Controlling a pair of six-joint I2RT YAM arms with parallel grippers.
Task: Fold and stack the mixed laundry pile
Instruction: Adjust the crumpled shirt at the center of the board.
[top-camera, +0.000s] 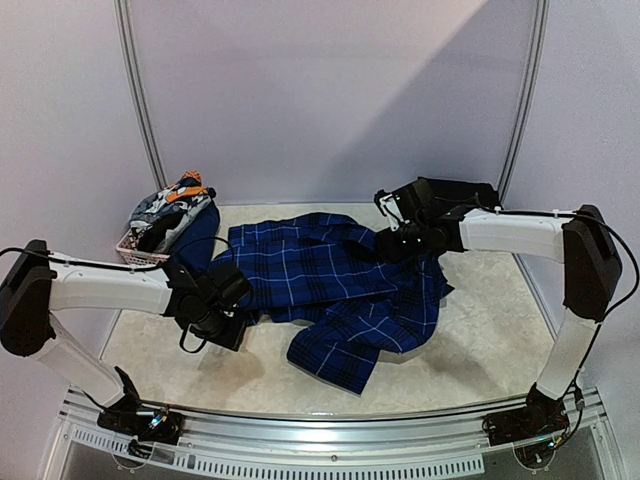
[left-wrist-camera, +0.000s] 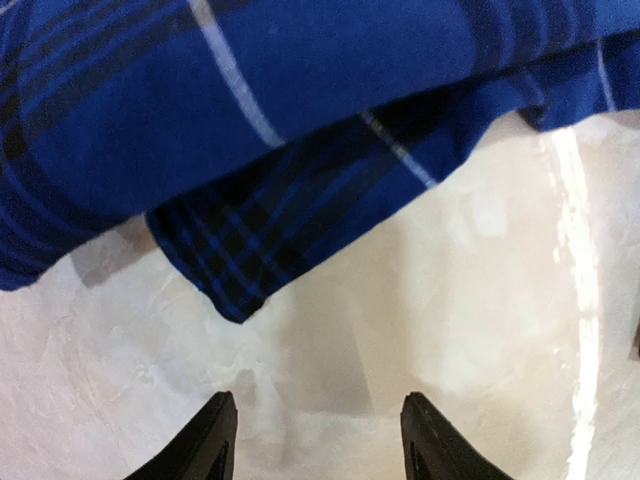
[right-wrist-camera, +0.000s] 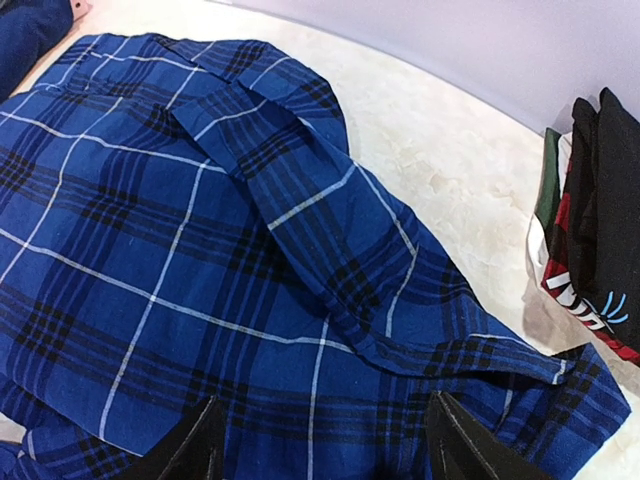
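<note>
A blue plaid shirt (top-camera: 330, 290) lies spread and rumpled across the middle of the table. My left gripper (top-camera: 240, 322) sits low at the shirt's near-left edge. In the left wrist view that gripper (left-wrist-camera: 318, 435) stands open over bare table, a corner of the plaid shirt (left-wrist-camera: 300, 120) just beyond its tips. My right gripper (top-camera: 385, 243) hovers over the shirt's far right part. In the right wrist view it (right-wrist-camera: 325, 445) is open, with the shirt's (right-wrist-camera: 200, 260) folded sleeve lying under it. More of the laundry pile, grey-white-orange patterned pieces (top-camera: 170, 205), fills the basket.
A small pale lattice basket (top-camera: 140, 255) stands at the back left with a dark blue garment (top-camera: 195, 245) hanging over its side. A stack of folded dark garments (right-wrist-camera: 590, 220) sits at the back right (top-camera: 450, 195). The pale walls close in behind and at both sides.
</note>
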